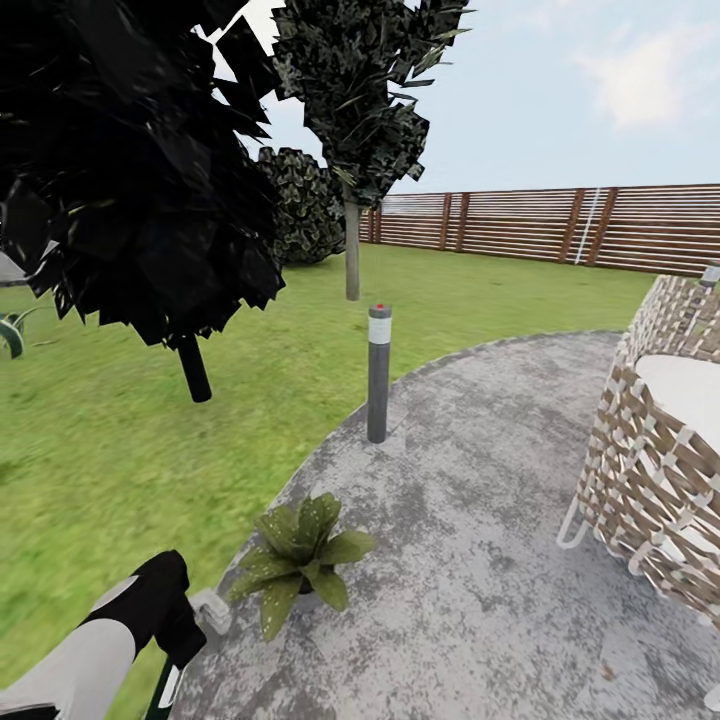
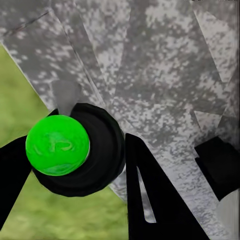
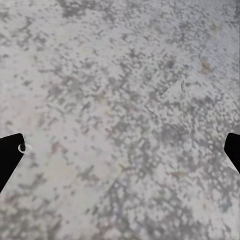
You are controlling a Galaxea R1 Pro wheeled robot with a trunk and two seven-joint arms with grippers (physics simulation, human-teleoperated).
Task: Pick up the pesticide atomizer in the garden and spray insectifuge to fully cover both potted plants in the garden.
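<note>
One potted plant, a rosette of pointed green leaves in a small grey pot, stands at the patio's near left rim, beside the lawn. My left gripper is low at the left, just left of the plant, and is shut on the pesticide atomizer. In the left wrist view the atomizer is a round black body with a bright green knob, held between my black fingers. Its pale nozzle points toward the plant. My right gripper is open over bare grey paving, with nothing between its fingers.
A grey bollard lamp stands at the patio edge behind the plant. A wicker chair is on the right. Dark trees overhang the lawn on the left. A slatted wooden fence closes the back.
</note>
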